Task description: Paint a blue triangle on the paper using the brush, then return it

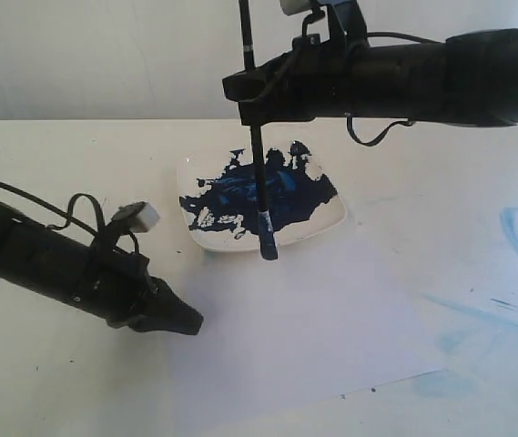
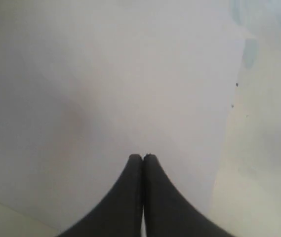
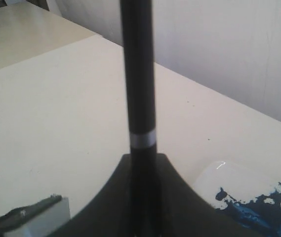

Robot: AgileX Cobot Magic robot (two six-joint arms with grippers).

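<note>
Paper [image 1: 331, 319] blank near front edge of desk [image 1: 49, 164], no blue triangle yet | brush [image 1: 259, 173] upright, pinched in right gripper [image 1: 248, 94], loaded tip over near rim of dish [image 1: 330, 226] | left gripper [image 2: 142, 159] fingers pressed together, empty, above paper | step: paint likely loaded | next: carry tip over paper, lower gently

Brush [image 1: 259, 177] upright over dish [image 1: 333, 222]

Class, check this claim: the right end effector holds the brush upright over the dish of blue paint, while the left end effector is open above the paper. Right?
No: the left end effector is shut, jaws together above the paper, as the left wrist view shows. The right end effector does hold the brush upright over the dish.
</note>
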